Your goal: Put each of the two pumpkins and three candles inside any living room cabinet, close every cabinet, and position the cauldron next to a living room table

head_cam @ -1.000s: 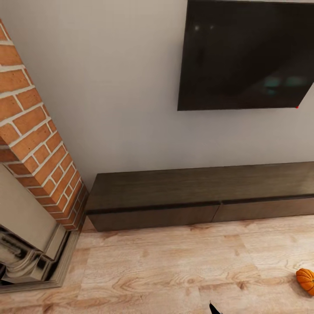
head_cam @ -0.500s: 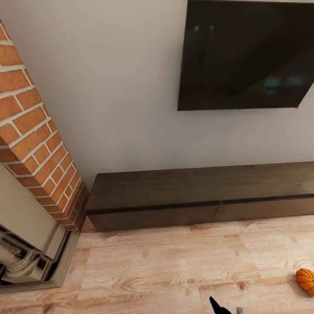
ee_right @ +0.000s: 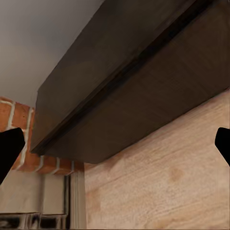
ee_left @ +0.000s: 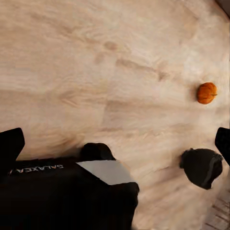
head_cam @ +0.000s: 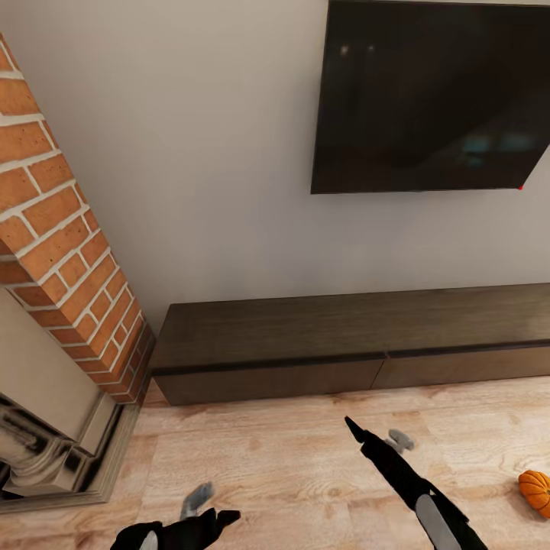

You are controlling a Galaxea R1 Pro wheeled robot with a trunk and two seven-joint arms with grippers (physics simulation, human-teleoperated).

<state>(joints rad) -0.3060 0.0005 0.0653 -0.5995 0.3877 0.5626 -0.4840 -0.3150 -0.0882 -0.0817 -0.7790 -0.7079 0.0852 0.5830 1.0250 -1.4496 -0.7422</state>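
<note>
**Dark wood cabinet shut, one pumpkin loose on the floor**

Dark-brown wood, long and low, the cabinet runs along the grey wall under a wall-mounted television. Both of its flat drawer fronts sit flush, so nothing inside can be seen, and its plank top is bare. At its left end stands a red brick fireplace.

A ribbed orange pumpkin lies on the pale wood floor at the right edge of the head view, well apart from the cabinet.

The right tool hovers above the floor in front of the cabinet, fingers apart and empty; its wrist camera looks at the cabinet's left corner. The left tool is low near the bottom edge, fingers apart, holding nothing, with the pumpkin far off in its wrist view.
</note>
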